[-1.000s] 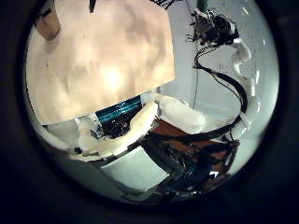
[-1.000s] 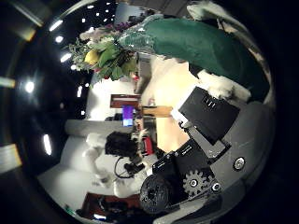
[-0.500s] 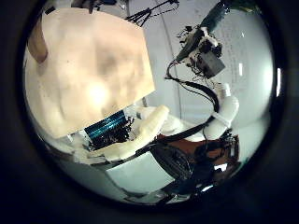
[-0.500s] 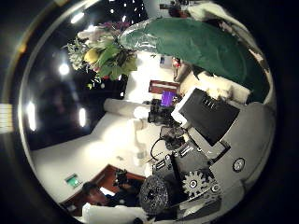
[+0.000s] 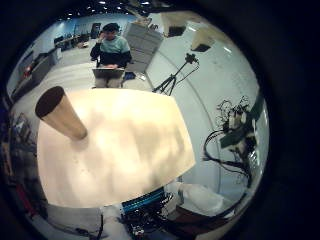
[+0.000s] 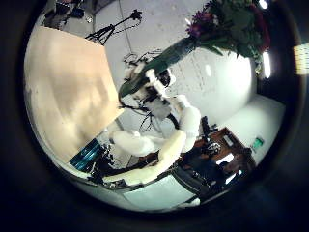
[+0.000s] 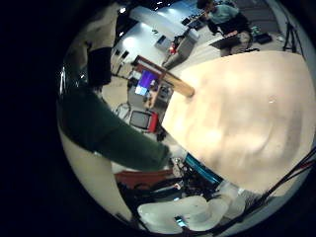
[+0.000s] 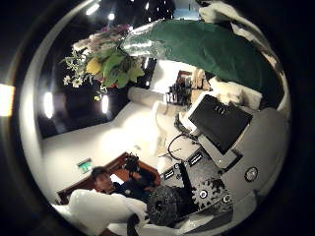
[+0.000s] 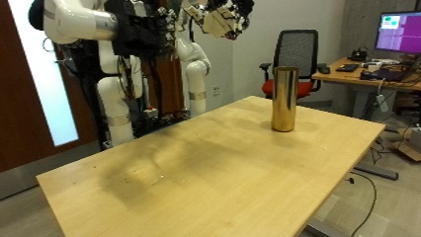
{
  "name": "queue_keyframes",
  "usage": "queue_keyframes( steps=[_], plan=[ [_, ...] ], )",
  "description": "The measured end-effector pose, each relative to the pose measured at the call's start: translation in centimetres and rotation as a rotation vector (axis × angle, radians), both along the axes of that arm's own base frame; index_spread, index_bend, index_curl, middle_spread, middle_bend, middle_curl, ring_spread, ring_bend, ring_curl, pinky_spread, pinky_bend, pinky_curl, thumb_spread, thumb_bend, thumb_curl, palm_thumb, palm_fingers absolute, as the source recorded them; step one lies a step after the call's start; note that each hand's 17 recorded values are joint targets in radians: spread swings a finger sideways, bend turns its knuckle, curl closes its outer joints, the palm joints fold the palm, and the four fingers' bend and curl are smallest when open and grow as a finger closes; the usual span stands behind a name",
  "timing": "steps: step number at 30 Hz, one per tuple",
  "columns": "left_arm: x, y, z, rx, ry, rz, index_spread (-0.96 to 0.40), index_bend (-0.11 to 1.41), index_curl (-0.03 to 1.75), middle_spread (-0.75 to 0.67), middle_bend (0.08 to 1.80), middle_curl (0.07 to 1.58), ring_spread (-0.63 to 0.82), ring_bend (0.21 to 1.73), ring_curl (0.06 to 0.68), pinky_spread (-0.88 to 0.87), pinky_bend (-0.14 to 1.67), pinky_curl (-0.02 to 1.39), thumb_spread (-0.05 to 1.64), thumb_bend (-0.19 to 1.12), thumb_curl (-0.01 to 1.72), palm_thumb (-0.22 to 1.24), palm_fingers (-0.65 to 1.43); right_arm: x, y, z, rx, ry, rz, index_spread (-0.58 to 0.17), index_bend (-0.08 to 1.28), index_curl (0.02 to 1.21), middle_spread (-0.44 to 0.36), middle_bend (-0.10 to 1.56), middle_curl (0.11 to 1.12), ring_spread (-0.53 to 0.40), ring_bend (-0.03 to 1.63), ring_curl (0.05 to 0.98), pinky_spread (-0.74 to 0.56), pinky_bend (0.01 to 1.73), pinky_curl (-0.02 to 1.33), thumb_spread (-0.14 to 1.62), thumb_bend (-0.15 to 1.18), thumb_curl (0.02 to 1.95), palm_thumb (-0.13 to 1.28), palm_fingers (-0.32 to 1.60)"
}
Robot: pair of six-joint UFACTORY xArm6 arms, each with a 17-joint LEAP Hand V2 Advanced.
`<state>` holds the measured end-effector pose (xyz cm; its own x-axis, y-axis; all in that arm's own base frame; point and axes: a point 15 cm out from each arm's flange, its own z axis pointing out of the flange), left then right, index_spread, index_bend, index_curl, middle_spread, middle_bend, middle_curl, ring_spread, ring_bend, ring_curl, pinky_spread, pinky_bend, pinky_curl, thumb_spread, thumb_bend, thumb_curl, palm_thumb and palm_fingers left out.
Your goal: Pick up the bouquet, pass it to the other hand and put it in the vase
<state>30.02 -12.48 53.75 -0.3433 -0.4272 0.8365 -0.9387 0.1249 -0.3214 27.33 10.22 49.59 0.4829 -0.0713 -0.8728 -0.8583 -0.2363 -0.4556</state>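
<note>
no legible text, labels or numbers anywhere

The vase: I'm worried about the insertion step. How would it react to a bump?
The vase is tall and narrow on a small base, so a knock near its rim would probably tip it. Being round, it would likely roll afterwards. Its glossy metallic look suggests a stiff wall.

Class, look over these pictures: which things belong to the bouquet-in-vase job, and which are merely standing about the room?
Belong to the job:
- bouquet, held in the right hand
- vase, upright on the table

Just standing about:
- office chair beyond the table
- desk with a monitor
</note>
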Motion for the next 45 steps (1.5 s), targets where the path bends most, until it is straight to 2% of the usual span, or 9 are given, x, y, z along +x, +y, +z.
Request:
queue_keyframes(
  steps=[8,14,22,27,40,45],
  plan=[
    [0.2,-0.9,0.8,-0.13,0.067,-0.081,0.24,0.16,0.29,0.3,0.27,0.34,0.41,0.7,0.151,0.41,0.34,0.29,0.73,-0.04,0.33,0.1,0.23,0.1,3.6,-1.3,-0.025,-0.016,0.071,-0.306,0.98,1.09,-0.126,1.37,0.76,-0.173,1.47,0.619,-0.23,1.14,0.95,0.28,-0.02,0.98,1.2,1.13],
    [-0.8,-1.8,0.5,-0.137,0.111,-0.148,0.26,0.15,0.29,0.3,0.32,0.35,0.43,0.7,0.148,0.43,0.32,0.28,0.71,-0.04,0.34,0.11,0.24,0.7,5.2,-2.0,-0.054,-0.02,0.077,-0.303,0.98,1.09,-0.126,1.37,0.76,-0.174,1.46,0.622,-0.24,1.13,0.97,0.28,-0.02,0.98,1.2,1.13],
    [-1.1,-2.3,0.1,-0.135,0.147,-0.186,0.27,0.15,0.28,0.24,0.42,0.37,0.44,0.69,0.139,0.43,0.29,0.28,0.71,-0.04,0.35,0.14,0.28,1.4,6.9,-2.8,-0.083,-0.03,0.087,-0.3,0.99,1.08,-0.126,1.37,0.76,-0.175,1.46,0.626,-0.25,1.11,1.0,0.29,-0.02,0.98,1.2,1.13],
    [-1.2,-2.5,-0.1,-0.135,0.172,-0.192,0.27,0.16,0.28,0.17,0.47,0.38,0.42,0.68,0.135,0.41,0.28,0.28,0.71,-0.04,0.35,0.16,0.3,1.2,7.3,-2.8,-0.084,-0.032,0.098,-0.299,0.99,1.08,-0.126,1.37,0.75,-0.175,1.45,0.626,-0.25,1.11,1.01,0.29,-0.02,0.98,1.2,1.13],
    [-0.6,-2.0,0.7,-0.152,0.168,-0.173,0.26,0.17,0.31,0.08,0.51,0.4,0.38,0.68,0.126,0.39,0.26,0.27,0.72,-0.04,0.34,0.17,0.32,1.4,7.3,-3.4,-0.087,-0.02,0.105,-0.298,0.99,1.08,-0.126,1.37,0.75,-0.176,1.45,0.627,-0.26,1.09,1.04,0.28,-0.02,0.98,1.2,1.13],
    [-0.4,-2.1,1.1,-0.17,0.175,-0.174,0.24,0.16,0.31,-0.01,0.6,0.42,0.34,0.68,0.12,0.36,0.24,0.27,0.73,-0.04,0.34,0.19,0.36,1.4,7.2,-3.5,-0.091,-0.019,0.106,-0.298,0.99,1.08,-0.126,1.36,0.75,-0.176,1.45,0.627,-0.26,1.09,1.04,0.28,-0.02,0.98,1.2,1.13]
  ],
)
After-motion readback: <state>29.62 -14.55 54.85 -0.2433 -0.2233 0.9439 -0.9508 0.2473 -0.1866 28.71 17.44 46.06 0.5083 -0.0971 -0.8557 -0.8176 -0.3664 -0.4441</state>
